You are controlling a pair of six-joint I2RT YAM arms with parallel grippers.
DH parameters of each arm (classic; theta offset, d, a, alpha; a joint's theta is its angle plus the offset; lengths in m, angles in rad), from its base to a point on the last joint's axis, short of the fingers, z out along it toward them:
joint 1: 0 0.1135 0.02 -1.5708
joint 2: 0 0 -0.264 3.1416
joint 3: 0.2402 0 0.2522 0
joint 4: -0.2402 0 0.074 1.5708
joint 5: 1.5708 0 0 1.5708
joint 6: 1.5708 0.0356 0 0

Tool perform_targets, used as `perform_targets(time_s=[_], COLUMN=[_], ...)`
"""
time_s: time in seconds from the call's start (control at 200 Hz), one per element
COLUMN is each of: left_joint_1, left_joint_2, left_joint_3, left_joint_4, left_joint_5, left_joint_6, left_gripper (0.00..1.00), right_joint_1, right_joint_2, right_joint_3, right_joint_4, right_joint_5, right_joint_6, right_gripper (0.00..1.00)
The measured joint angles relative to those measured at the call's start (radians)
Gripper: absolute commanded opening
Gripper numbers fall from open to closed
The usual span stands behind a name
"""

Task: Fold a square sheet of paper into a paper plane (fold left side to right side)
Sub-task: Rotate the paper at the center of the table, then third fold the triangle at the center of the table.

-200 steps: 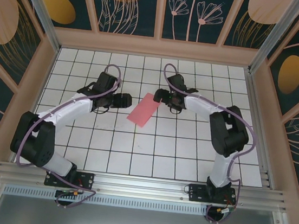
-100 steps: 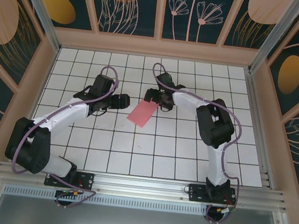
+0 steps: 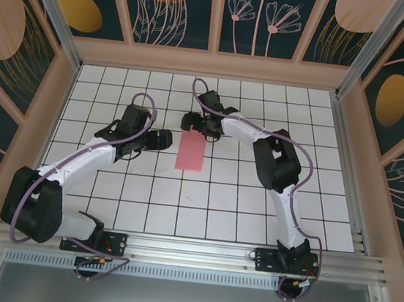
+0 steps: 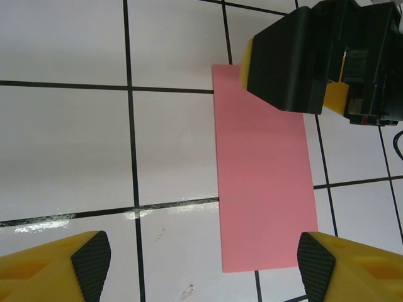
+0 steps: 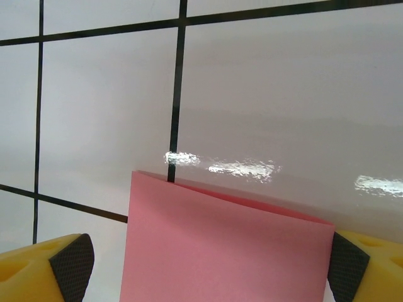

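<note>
paper: pink paper lies flat on the white tiled table, a long narrow rectangle at mid-table, between the two wrists.
top view: left gripper is just beside the paper's left long edge. The right gripper is at its far short end. Jaw width is hard to read from here.
left wrist view: the left gripper's fingers are spread wide and hold nothing. The paper end nearest the camera lies between the tips. One pad is just beside its corner and the other is well apart. Cannot tell if it touches.
same view, far end: the right gripper's black body covers that end of the paper, with yellow fingers on either side.
right wrist view: fingers are wide open with the paper end between the pads. One pad has a clear gap to the edge. The other sits right at the corner, touch unclear. No grip.
fold detail: the right wrist view shows two layers at the edge, the lower one peeking out. From the top it reads as one flat strip.
</note>
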Motion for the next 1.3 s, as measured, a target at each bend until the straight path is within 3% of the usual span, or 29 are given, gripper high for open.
perform_targets(time_s=[0.16,0.38,0.666,1.086,1.301], left_joint_1=[0.0,0.001,0.006,0.011,0.011], left_joint_2=[-0.017,-0.022,0.027,0.076,0.153], left_joint_3=[-0.038,-0.096,-0.109,-0.115,-0.108], left_joint_4=[0.035,0.106,0.183,0.206,0.231], left_joint_5=[0.017,0.07,0.129,0.152,0.198], left_joint_6=[-0.012,-0.057,-0.098,-0.106,-0.123], left_gripper=[0.8,0.81,0.81,0.81,0.74], right_joint_1=[-0.002,-0.029,-0.053,-0.053,-0.058], right_joint_2=[-0.01,-0.143,-0.154,-0.06,-0.06], right_joint_3=[0.002,-0.143,-0.183,-0.156,-0.172], right_joint_4=[-0.01,0.037,0.13,0.123,0.136], right_joint_5=[0.029,-0.045,-0.186,-0.174,-0.172], right_joint_6=[-0.042,-0.056,-0.039,-0.054,-0.074], right_gripper=[0.95,0.72,0.72,0.69,0.66])
